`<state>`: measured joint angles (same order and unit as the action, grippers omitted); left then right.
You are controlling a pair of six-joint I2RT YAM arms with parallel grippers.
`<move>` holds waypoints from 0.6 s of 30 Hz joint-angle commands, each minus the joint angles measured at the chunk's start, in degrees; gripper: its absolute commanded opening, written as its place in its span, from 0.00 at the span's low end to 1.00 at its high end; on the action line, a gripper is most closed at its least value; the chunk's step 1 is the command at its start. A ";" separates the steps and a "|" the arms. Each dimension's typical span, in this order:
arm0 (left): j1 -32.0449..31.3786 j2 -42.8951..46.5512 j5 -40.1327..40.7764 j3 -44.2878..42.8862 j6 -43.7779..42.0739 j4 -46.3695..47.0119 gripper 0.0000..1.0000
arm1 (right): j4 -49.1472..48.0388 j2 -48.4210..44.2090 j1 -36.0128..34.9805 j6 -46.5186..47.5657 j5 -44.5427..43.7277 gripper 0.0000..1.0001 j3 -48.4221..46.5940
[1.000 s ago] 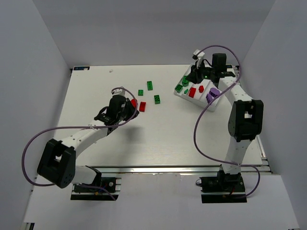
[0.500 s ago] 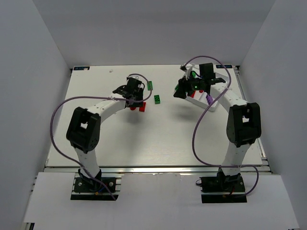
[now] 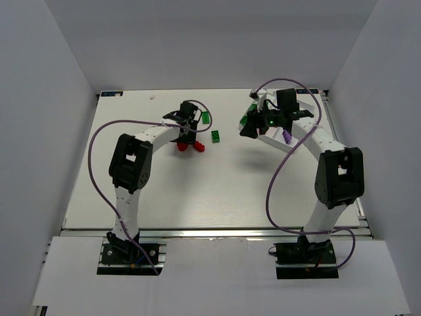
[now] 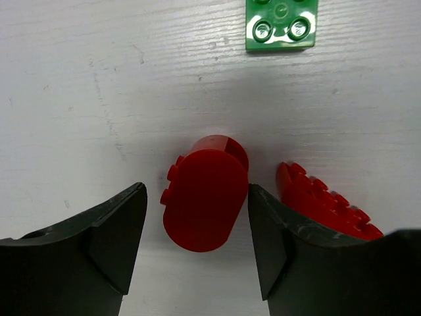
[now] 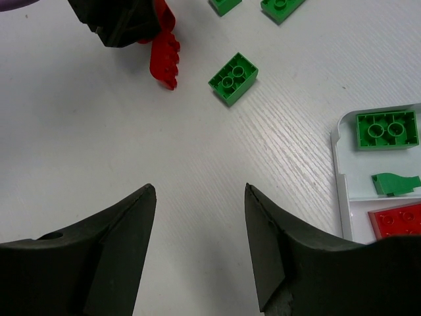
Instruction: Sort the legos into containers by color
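My left gripper [image 4: 196, 197] is open and low over the table, its fingers either side of a round red lego [image 4: 205, 191] without touching it. A second, studded red lego [image 4: 322, 204] lies just outside the right finger. A green lego [image 4: 281, 25] sits further ahead. From above, the left gripper [image 3: 186, 133] hangs over the red legos [image 3: 197, 146]. My right gripper [image 5: 200, 191] is open and empty over bare table, left of the white tray [image 5: 339, 197]. The tray holds green legos [image 5: 387, 129] and a red one [image 5: 398, 220].
A loose green lego [image 5: 233, 78] lies ahead of the right gripper, with two more [image 3: 205, 118] further back. The right arm covers much of the tray [image 3: 266, 138]; a purple lego [image 3: 287, 135] shows in it. White walls enclose the table on three sides.
The left arm came down over the red legos and opened. The right gripper left the tray, moved left over the table and opened.
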<state>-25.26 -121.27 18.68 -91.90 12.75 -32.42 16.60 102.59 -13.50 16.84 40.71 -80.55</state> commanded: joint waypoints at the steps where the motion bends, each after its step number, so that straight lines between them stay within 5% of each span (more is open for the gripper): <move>1: 0.65 -0.01 0.40 -1.97 -1.68 -1.06 0.72 | -0.69 -2.21 0.40 -0.67 1.04 0.62 0.40; 9: 1.09 -1.07 -1.71 -1.27 -1.77 -0.36 0.63 | -0.61 -2.21 0.66 -0.84 1.30 0.62 0.49; 15: 1.26 1.65 -3.47 -0.21 -0.45 1.22 0.30 | 0.27 -3.09 0.75 0.21 1.39 0.61 0.40; 18: 1.17 6.02 -6.01 1.54 1.56 3.32 0.20 | 0.71 -4.93 1.19 1.17 2.18 0.48 0.49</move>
<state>-24.29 -122.13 15.77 -91.37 12.27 -31.55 16.84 102.10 -12.97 17.12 40.95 -79.99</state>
